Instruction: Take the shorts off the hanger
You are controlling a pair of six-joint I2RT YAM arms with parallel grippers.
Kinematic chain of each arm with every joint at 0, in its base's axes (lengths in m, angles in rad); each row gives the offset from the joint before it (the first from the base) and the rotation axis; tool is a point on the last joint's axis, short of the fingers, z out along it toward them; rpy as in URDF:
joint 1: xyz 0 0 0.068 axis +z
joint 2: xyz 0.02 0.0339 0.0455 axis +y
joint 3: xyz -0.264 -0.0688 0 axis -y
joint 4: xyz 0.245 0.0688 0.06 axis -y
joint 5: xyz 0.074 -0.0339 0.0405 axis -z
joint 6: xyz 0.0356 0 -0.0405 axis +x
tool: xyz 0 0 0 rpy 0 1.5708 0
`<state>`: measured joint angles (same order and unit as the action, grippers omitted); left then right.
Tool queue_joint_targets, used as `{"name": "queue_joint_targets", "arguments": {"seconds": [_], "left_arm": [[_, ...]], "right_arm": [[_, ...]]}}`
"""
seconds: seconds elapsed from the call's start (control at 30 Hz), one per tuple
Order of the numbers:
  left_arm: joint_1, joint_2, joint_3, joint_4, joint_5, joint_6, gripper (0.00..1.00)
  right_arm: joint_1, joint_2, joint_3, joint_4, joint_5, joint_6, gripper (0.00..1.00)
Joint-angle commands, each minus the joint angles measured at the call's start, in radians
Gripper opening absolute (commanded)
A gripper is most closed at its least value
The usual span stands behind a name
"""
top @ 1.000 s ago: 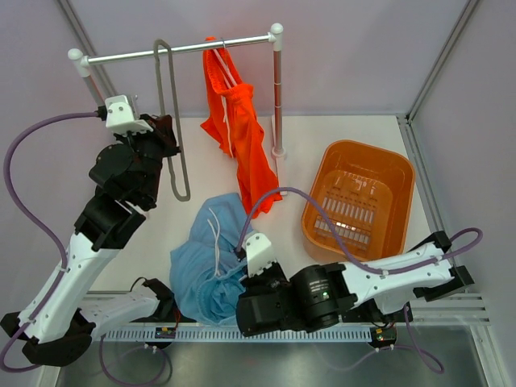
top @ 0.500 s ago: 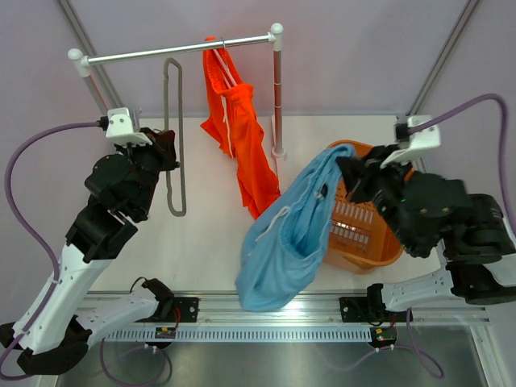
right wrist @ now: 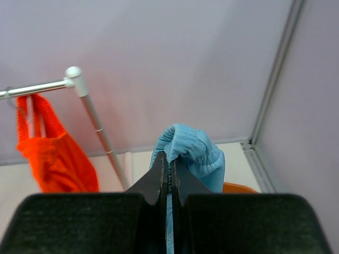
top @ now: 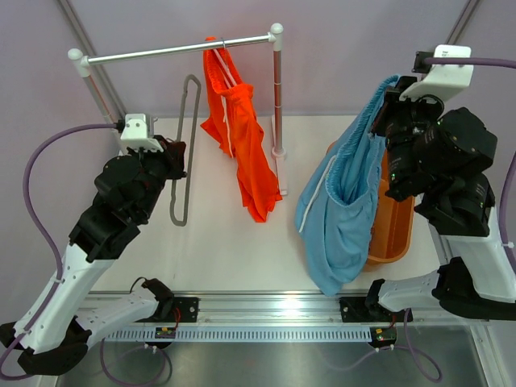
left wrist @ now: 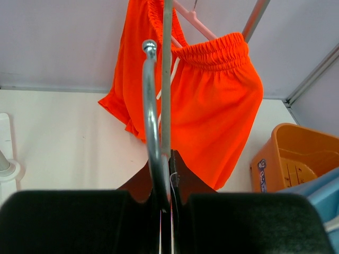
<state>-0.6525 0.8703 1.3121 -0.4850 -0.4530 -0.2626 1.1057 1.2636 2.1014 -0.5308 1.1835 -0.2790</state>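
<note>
Clamping light blue shorts (top: 343,218), right end effector (right wrist: 170,163) hangs above basket (top: 399,230); left end effector (left wrist: 170,159) grips hanger (left wrist: 150,106).

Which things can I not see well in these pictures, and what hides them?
1. Orange basket: in the top view, the blue shorts cover most of it, so its inside is hidden.
2. Gray hanger: in the top view, the left arm hides where the left jaws grip it.
3. Blue shorts: in the right wrist view, the right jaws hide everything below the waistband.
4. Orange shorts: in the left wrist view, cloth mostly covers their hanger.
</note>
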Motion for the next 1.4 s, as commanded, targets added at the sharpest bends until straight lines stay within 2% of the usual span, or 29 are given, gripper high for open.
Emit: {"name": "queue_joint_targets", "arguments": {"seconds": [0.0, 0.07, 0.17, 0.23, 0.3, 0.47, 0.6, 0.83, 0.97, 1.27, 1.37], "left_arm": [[0.004, -0.02, -0.007, 0.031, 0.037, -0.003, 0.0], [0.004, -0.025, -0.007, 0.026, 0.039, 0.0, 0.0], [0.004, -0.03, -0.005, 0.019, 0.046, 0.006, 0.0], [0.004, -0.034, -0.008, 0.011, 0.051, 0.006, 0.0], [0.004, -0.037, -0.013, 0.011, 0.056, 0.008, 0.0], [0.004, -0.044, -0.033, 0.009, 0.059, 0.014, 0.0], [0.004, -0.04, -0.037, 0.011, 0.069, 0.013, 0.0], [0.004, -0.039, -0.042, 0.008, 0.073, 0.017, 0.0], [0.004, -0.039, -0.043, 0.008, 0.077, 0.016, 0.0], [0.004, -0.045, -0.06, 0.01, 0.071, 0.023, 0.0], [0.004, -0.048, -0.068, 0.01, 0.065, 0.028, 0.0]], "right_arm": [[-0.093, 0.005, 0.095, 0.063, -0.056, -0.069, 0.0], [-0.109, 0.008, 0.115, 0.086, -0.052, -0.086, 0.0], [-0.115, 0.013, 0.121, 0.242, -0.024, -0.218, 0.0], [-0.121, 0.025, 0.126, 0.408, -0.012, -0.36, 0.0], [-0.125, 0.049, 0.184, 0.498, -0.015, -0.423, 0.0], [-0.127, 0.117, 0.36, 0.532, -0.044, -0.517, 0.0], [-0.129, 0.134, 0.367, 0.664, -0.044, -0.633, 0.0], [-0.152, 0.082, 0.235, 0.649, -0.05, -0.559, 0.0], [-0.176, 0.08, 0.206, 0.49, -0.073, -0.441, 0.0], [-0.199, 0.132, 0.111, 0.327, -0.096, -0.273, 0.0], [-0.224, 0.134, 0.085, 0.241, -0.123, -0.152, 0.0]]}}
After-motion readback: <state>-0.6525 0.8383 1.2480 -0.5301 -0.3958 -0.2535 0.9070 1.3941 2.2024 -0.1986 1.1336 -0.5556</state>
